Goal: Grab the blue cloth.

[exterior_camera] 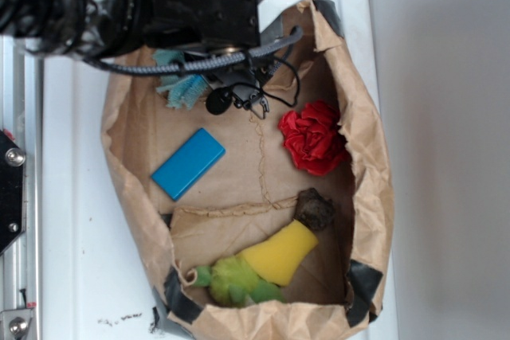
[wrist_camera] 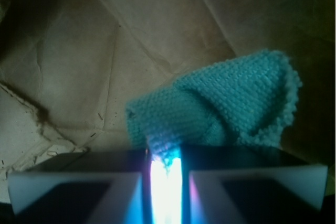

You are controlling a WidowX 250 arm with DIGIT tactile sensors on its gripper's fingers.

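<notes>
Your gripper (wrist_camera: pixel 166 182) has its jaws drawn nearly together, pinching a fold of the blue cloth (wrist_camera: pixel 226 103) at the bottom centre of the wrist view. The cloth bunches up toward centre right, over the brown paper bag (wrist_camera: pixel 105 51). In the exterior view, the cloth sits upper left, under the arm.

This looks like a robot-learning lab setup, not a home. A crumpled brown paper bag (exterior_camera: pixel 368 197), patched with black tape, lies open on a plain white desk (exterior_camera: pixel 80 260) beside a metal rail with bolts (exterior_camera: pixel 14 157). A black robot arm wrapped in cables (exterior_camera: pixel 159 5) reaches in over assorted props.
</notes>
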